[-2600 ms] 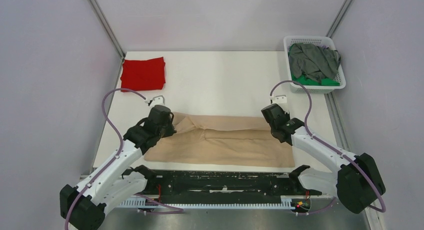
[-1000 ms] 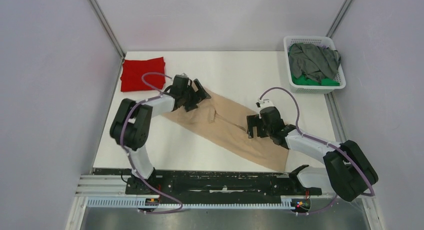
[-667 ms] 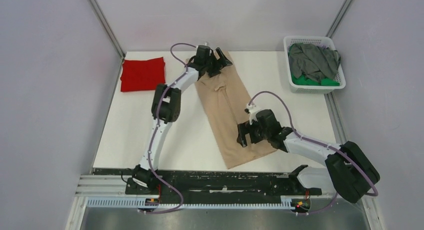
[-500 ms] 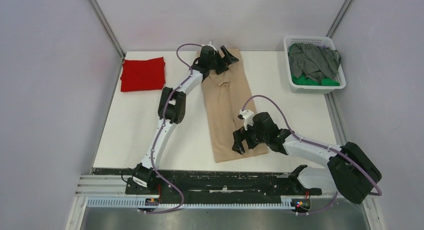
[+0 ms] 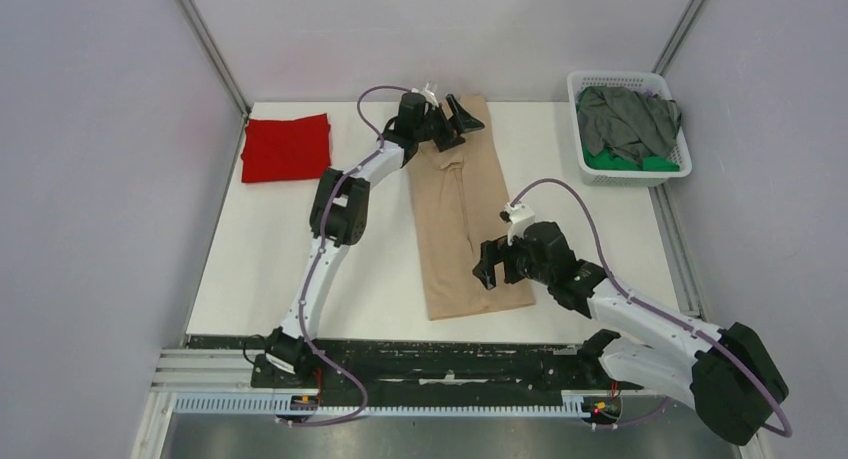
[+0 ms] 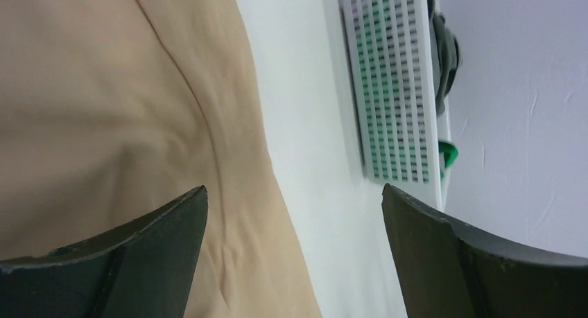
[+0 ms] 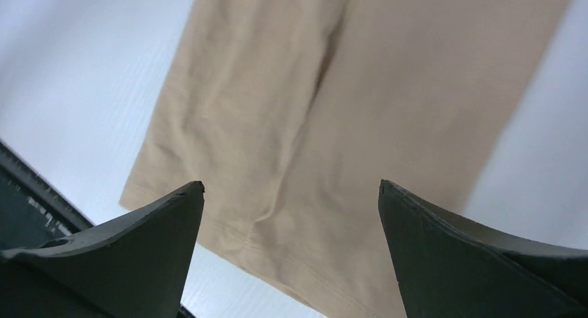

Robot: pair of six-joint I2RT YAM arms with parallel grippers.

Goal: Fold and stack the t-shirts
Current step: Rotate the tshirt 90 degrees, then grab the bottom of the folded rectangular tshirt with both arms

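Observation:
A beige t-shirt (image 5: 460, 229), folded into a long strip, lies flat on the white table (image 5: 280, 259) and runs from the far edge toward the near edge. My left gripper (image 5: 458, 122) hovers open over its far end; in the left wrist view the gripper (image 6: 294, 187) straddles the right edge of the beige cloth (image 6: 104, 89). Over the shirt's near end, my right gripper (image 5: 483, 264) stands open, holding nothing. The right wrist view shows this gripper (image 7: 291, 182) above the hem (image 7: 388, 75). A folded red t-shirt (image 5: 286, 147) lies at the far left.
A white basket (image 5: 620, 77) at the far right holds a crumpled dark grey shirt (image 5: 625, 119) over a green one (image 5: 620, 161); its slatted wall (image 6: 388, 89) shows in the left wrist view. A black rail (image 5: 440, 364) runs along the near edge. Grey walls enclose the table.
The beige shirt has swung from a crosswise lie to lengthwise. My left arm has stretched out to the far edge. My right gripper has shifted over the shirt's near end.

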